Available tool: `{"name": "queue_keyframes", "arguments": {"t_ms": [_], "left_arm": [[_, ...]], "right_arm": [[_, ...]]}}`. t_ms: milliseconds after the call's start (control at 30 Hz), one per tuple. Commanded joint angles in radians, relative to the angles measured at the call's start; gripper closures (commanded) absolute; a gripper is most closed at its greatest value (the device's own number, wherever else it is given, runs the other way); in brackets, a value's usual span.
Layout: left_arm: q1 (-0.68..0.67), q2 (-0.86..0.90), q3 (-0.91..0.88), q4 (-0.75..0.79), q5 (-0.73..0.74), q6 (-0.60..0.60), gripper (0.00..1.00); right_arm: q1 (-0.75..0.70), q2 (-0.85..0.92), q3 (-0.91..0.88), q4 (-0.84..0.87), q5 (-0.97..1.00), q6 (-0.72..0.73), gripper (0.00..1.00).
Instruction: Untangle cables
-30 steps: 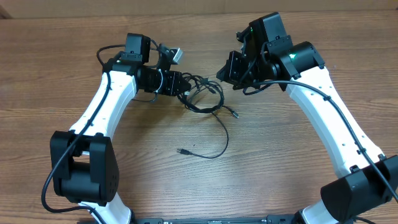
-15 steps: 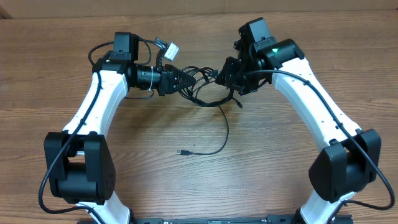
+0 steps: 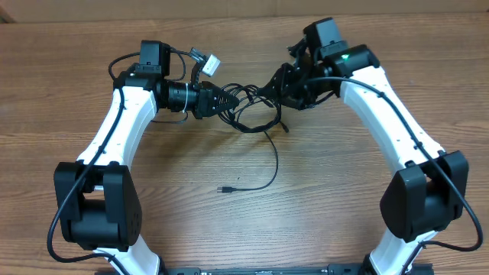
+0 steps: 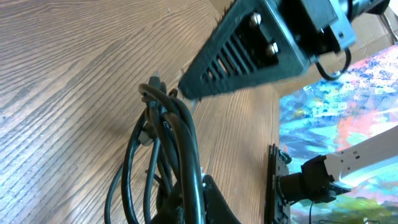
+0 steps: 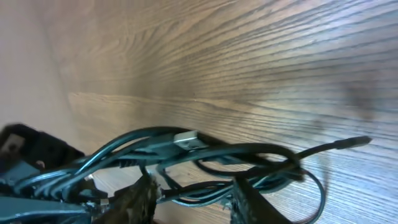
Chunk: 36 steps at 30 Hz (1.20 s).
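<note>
The brown wood-grain table [image 3: 153, 221] fills nearly the whole overhead view, and only a pale beige strip [image 3: 153, 8] shows behind its far edge. In the left wrist view a panel in blue, pink and orange [image 4: 348, 106] stands beyond the table on the right side. What it is, I cannot tell. The thin black cables [image 3: 246, 108] hang as a small tangle of loops above the far middle of the table, between the two arms. One single cord runs out of it toward the near side in a curve and ends in a small black plug [image 3: 224, 188] lying flat on the wood. The left gripper [image 3: 226, 100] is closed tight on the left end of the tangle, and the cords come straight out of it in its wrist view. The right gripper [image 3: 272, 85] is at the right end of the tangle. Its fingertips [image 5: 138, 198] stand apart, several cords and a flat silver plug [image 5: 186, 138] pass in front of the gap, and nothing is pinched. Compared with one second ago, the right gripper has come down a little, and it has opened. The left arm has moved a little toward the far edge, and the tangle went with it. The small black plug lies where it was.
</note>
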Motion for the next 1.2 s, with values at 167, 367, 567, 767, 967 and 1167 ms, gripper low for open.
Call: {"name": "queue_keyframes", "arguments": {"t_ms": [167, 367, 567, 767, 967, 1167], "left_arm": [[-0.01, -0.022, 0.019, 0.0, 0.009, 0.001, 0.96], [-0.01, -0.022, 0.019, 0.0, 0.009, 0.001, 0.96], [-0.01, -0.022, 0.019, 0.0, 0.01, 0.001, 0.96], [-0.011, -0.022, 0.019, -0.001, 0.015, 0.001, 0.96], [-0.011, -0.022, 0.019, 0.0, 0.02, 0.001, 0.96], [-0.008, -0.022, 0.019, 0.032, 0.032, -0.019, 0.96]], "right_arm": [[0.035, 0.061, 0.015, 0.008, 0.043, 0.076, 0.6], [0.048, 0.081, 0.015, 0.006, 0.041, 0.08, 0.6], [0.048, 0.097, 0.014, 0.034, 0.056, 0.11, 0.6], [0.048, 0.142, 0.0, 0.054, 0.127, 0.148, 0.61], [0.048, 0.209, 0.0, 0.076, 0.122, 0.148, 0.62], [0.048, 0.228, 0.0, 0.074, 0.122, 0.148, 0.62]]}}
